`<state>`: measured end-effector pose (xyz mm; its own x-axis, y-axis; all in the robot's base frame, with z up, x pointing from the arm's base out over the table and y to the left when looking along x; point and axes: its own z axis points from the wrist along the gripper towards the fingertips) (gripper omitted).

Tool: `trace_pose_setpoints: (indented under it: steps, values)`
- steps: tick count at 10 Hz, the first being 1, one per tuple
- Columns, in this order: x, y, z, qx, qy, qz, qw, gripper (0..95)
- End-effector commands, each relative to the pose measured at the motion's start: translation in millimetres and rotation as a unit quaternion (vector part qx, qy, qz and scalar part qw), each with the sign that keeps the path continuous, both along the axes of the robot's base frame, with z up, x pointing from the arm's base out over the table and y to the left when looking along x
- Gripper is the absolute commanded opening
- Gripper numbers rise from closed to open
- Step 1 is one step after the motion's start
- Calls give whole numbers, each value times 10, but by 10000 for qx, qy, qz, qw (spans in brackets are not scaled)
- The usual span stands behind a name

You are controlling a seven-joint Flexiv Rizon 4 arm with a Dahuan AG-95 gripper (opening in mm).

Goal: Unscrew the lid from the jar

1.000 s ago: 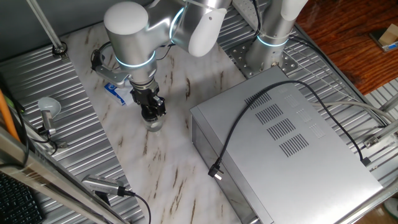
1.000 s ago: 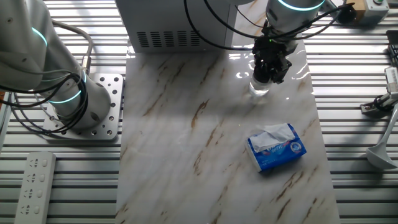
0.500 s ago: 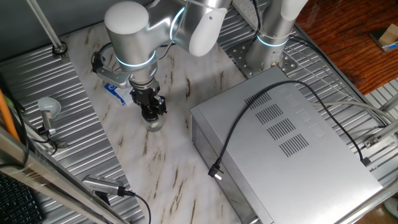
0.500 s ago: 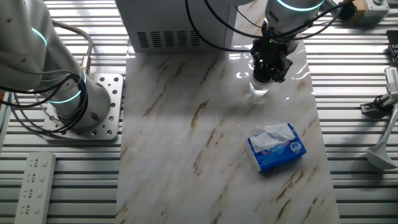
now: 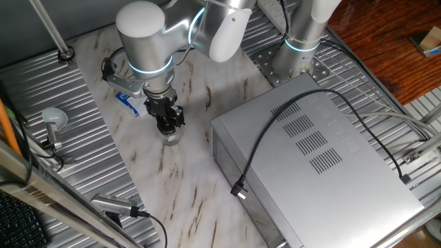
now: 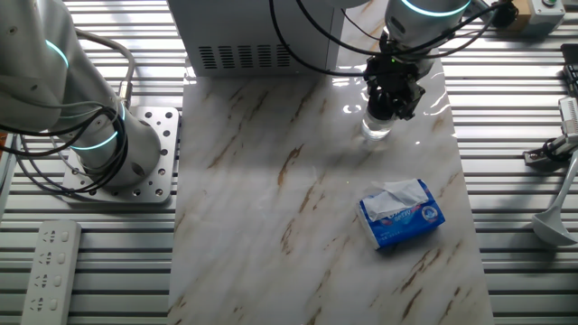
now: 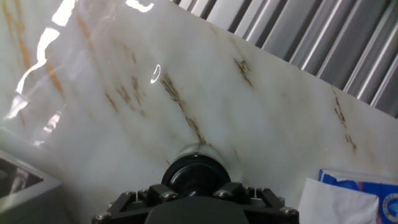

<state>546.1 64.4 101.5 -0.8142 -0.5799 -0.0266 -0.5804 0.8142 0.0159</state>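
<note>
The hand sits straight down over the jar, which stands upright on the marble counter. In the hand view the black lid shows just ahead of the hand, on the jar. Fingers look closed in around the lid, though contact itself I cannot tell. A blue-and-white packet lies near, the grey box apart.

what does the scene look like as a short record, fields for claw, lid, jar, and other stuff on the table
claw: down over the jar top, closed on the lid
lid: black, round, on the jar
jar: clear, upright on the marble table
packet: blue and white, apart from the jar
metal box: grey, with a black cable across its top
</note>
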Motion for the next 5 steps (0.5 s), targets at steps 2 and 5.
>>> trace_pose_setpoints:
  steps: [2,5]
  values:
    - [-2,-1,-3,-8,22,-31,10000,570]
    - [-1,1,-14,-34,84,-73,9999,570]
